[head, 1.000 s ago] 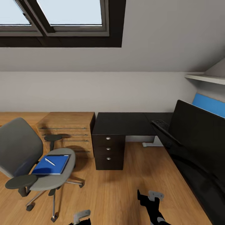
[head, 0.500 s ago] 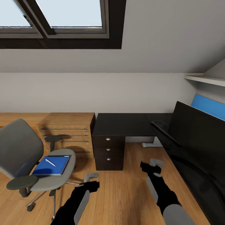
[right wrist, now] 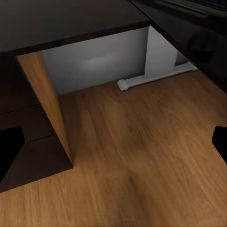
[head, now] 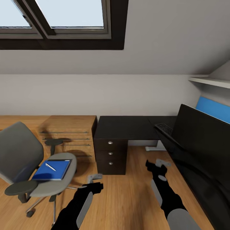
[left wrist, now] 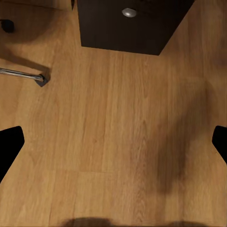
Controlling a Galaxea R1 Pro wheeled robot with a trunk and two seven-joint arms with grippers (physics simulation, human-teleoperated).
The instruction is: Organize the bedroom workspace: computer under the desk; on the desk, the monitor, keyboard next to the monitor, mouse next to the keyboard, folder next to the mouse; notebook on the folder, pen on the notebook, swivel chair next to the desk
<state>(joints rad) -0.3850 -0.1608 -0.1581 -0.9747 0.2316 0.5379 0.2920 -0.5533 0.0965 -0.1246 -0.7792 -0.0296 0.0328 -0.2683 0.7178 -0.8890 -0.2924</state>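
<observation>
Oak floor (head: 127, 191), matte black desk (head: 127, 126), flat blue folder (head: 52, 169), both claws released: left claw (head: 95, 181), right claw (head: 156, 165).

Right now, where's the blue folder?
In the head view, the folder lies flat on the seat of the swivel chair at lower left, with the pen on top, left of the left gripper.

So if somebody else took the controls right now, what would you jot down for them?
Left gripper and right gripper: both open, empty, hanging over the oak floor.
Folder lies on the swivel chair seat, pen on top; the notebook can't be made out.
Monitor and keyboard are on the desk; mouse sits by the keyboard.
Left: folder, notebook and pen to the desk, chair beside it.
</observation>
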